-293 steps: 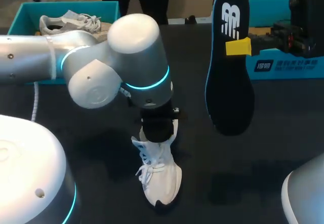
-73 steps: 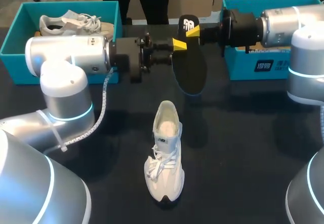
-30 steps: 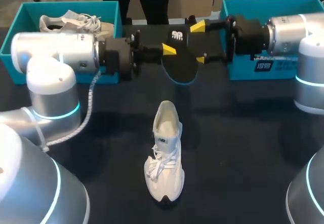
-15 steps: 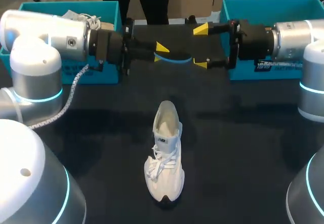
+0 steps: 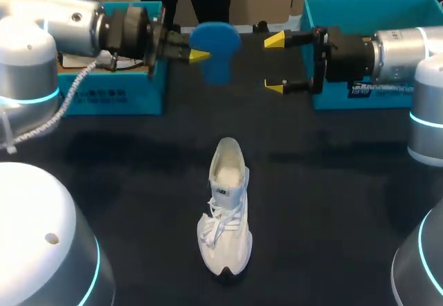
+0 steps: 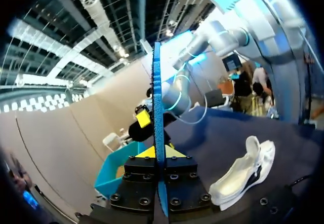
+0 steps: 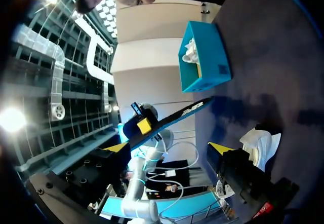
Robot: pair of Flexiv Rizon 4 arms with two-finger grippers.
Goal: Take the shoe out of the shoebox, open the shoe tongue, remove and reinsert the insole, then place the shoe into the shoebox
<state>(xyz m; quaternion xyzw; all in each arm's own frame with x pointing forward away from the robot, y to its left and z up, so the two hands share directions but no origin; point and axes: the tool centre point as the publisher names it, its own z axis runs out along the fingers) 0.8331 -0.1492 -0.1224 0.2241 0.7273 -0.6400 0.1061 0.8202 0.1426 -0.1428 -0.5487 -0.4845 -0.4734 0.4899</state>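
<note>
The left end effector (image 5: 197, 53) grips the blue insole (image 5: 216, 43) aloft at twelve o'clock of the white sneaker (image 5: 225, 209), probably for reinsertion, while the right end effector (image 5: 275, 62) gapes, released.

The shoe (image 5: 225, 209) looks white cloth, the insole (image 5: 216, 44) smooth matt blue.

Insole (image 5: 216, 48): passed from the right end effector to the left, blue face turned to the head camera.
Left end effector (image 5: 196, 55): drawn back leftward, clamping the insole.
Right end effector (image 5: 275, 64): fingers spread, released.
</note>
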